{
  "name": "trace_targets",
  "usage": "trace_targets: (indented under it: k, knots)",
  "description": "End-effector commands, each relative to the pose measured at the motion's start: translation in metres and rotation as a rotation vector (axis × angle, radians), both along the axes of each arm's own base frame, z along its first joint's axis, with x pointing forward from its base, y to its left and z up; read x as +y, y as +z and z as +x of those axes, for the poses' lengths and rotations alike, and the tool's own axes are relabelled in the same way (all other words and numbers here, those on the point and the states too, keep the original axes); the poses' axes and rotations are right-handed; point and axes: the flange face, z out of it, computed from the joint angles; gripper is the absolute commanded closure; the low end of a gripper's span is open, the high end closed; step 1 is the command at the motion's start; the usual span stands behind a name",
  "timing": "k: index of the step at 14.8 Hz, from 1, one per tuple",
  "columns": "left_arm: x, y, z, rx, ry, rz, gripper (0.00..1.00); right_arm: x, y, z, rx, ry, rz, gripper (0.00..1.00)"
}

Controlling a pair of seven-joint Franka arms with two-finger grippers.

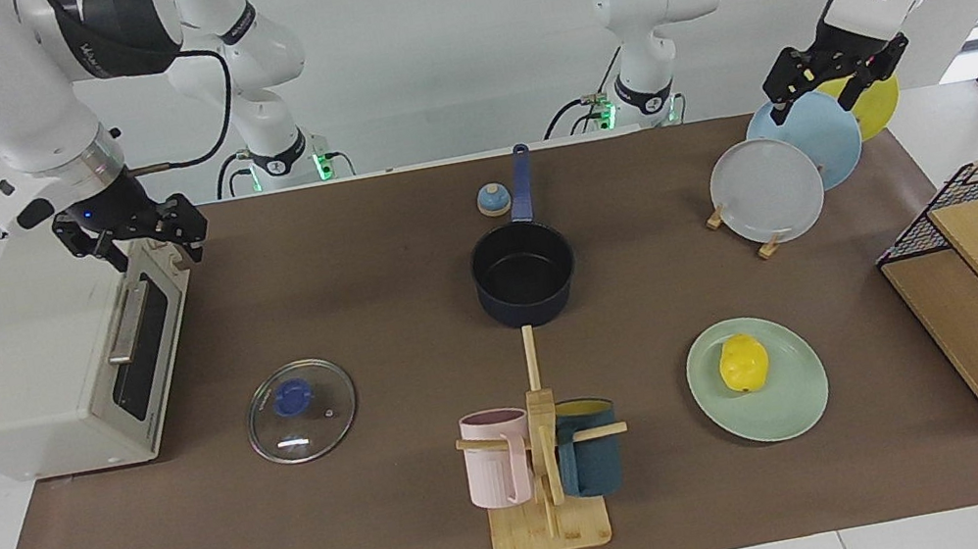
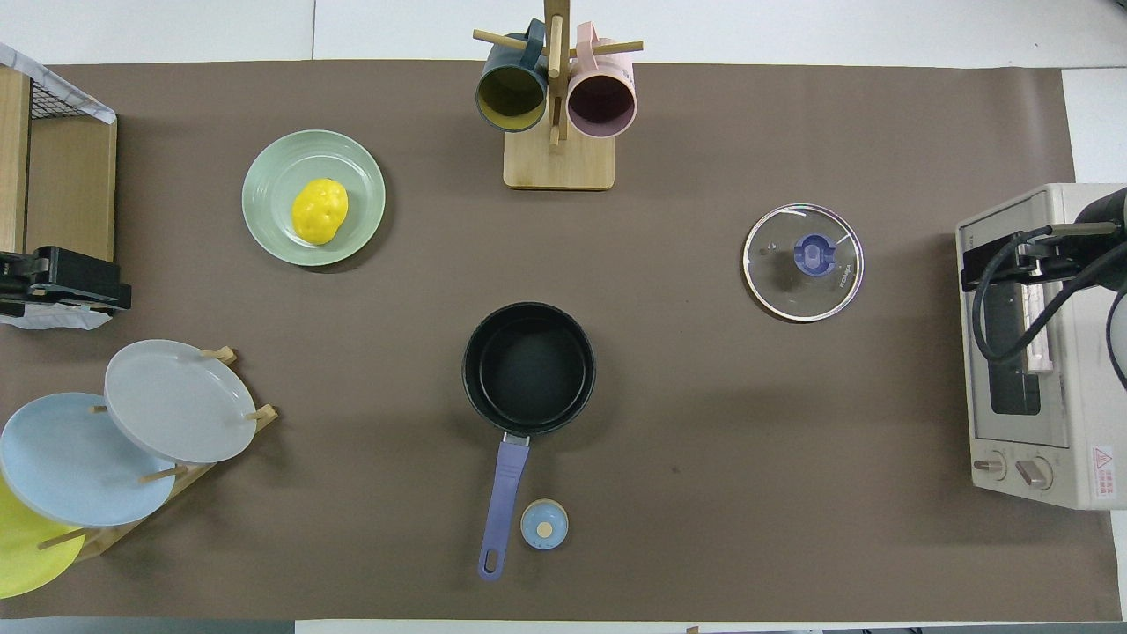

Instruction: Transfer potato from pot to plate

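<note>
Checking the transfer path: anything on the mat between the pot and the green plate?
Nothing: the overhead view shows only bare brown mat between the empty pot and the green plate, which already holds the potato.

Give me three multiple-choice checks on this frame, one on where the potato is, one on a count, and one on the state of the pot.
1. Where is the potato?
A. In the pot
B. On the green plate
C. In the left gripper

2. How many mugs hang on the wooden mug stand?
A. One
B. Two
C. Three

3. What state is the pot in?
A. Open and empty
B. Covered by its lid
C. Tipped on its side

Answers:
1. B, the potato lies on the green plate, with both grippers away from it: the left gripper is up over the plate rack and the right gripper is over the toaster oven.
2. B, one pink mug and one dark teal mug hang there.
3. A, the pot stands upright showing a bare black inside, and the glass lid lies on the mat toward the right arm's end.
</note>
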Motion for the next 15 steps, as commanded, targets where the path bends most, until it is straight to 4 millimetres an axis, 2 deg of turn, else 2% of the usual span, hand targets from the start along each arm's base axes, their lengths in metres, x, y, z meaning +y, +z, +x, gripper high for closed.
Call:
trace_targets:
  k: [1, 5, 7, 15]
  knots:
    - [0.002, 0.016, -0.011, -0.035, 0.002, -0.009, 0.0, -0.003, 0.0, -0.001, 0.002, -0.015, 0.019, 0.0]
    - [0.004, 0.043, -0.03, -0.088, 0.001, -0.015, 0.0, -0.003, 0.0, -0.001, 0.002, -0.015, 0.019, 0.0]
    - [0.005, 0.051, -0.036, -0.102, 0.001, -0.016, 0.0, -0.003, 0.0, -0.001, 0.002, -0.015, 0.019, 0.0]
    - [0.005, 0.052, -0.037, -0.105, 0.001, -0.017, 0.0, -0.003, 0.0, -0.001, 0.002, -0.015, 0.019, 0.0]
